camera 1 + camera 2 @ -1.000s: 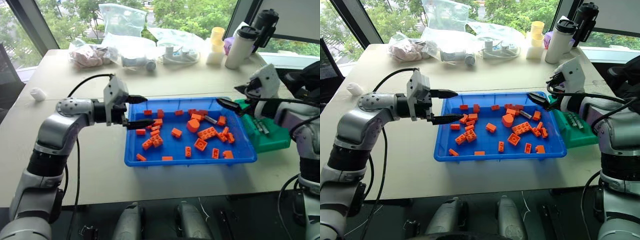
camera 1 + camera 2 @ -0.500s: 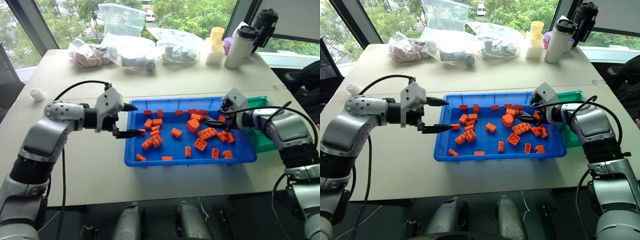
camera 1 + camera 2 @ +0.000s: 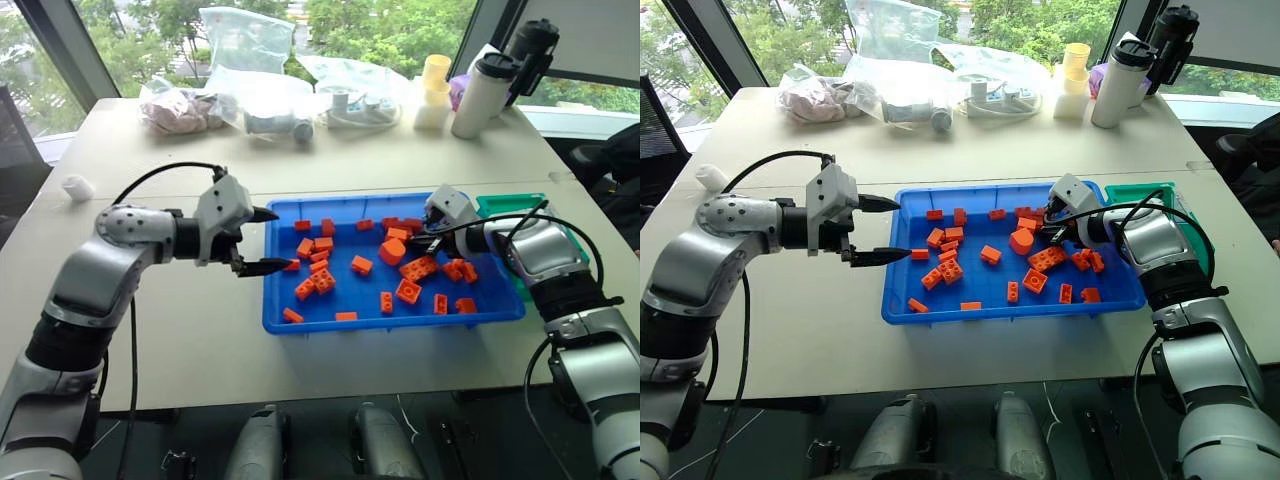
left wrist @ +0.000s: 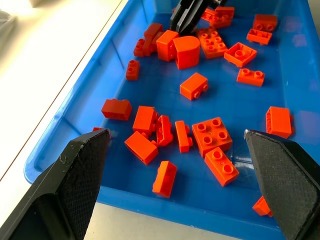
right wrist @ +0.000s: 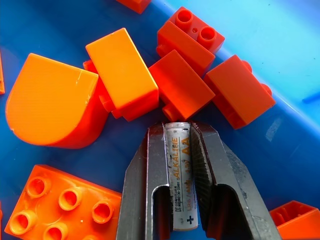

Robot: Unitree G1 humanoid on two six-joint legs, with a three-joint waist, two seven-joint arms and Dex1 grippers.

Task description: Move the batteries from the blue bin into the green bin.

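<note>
The blue bin [image 3: 400,322] lies mid-table with several orange bricks [image 3: 322,282] in it. My right gripper [image 5: 177,131] is down inside its far right part, shut on a grey AA battery [image 5: 180,175] that lies between the two fingers, beside a cluster of bricks and a rounded orange block [image 5: 50,107]. From the head the same gripper [image 3: 420,243] sits low among the bricks. The green bin [image 3: 1145,192] stands just past the blue bin's right end, partly hidden by my right arm. My left gripper [image 3: 280,240] hovers open at the blue bin's left rim, holding nothing.
Along the table's far edge are clear plastic bags [image 3: 240,70], a white bottle [image 3: 478,95], a dark flask [image 3: 528,45] and stacked cups [image 3: 433,85]. A small white object [image 3: 76,187] lies at the far left.
My right gripper came down into the blue bin and shut on a battery. The left gripper stayed open near the left rim.
</note>
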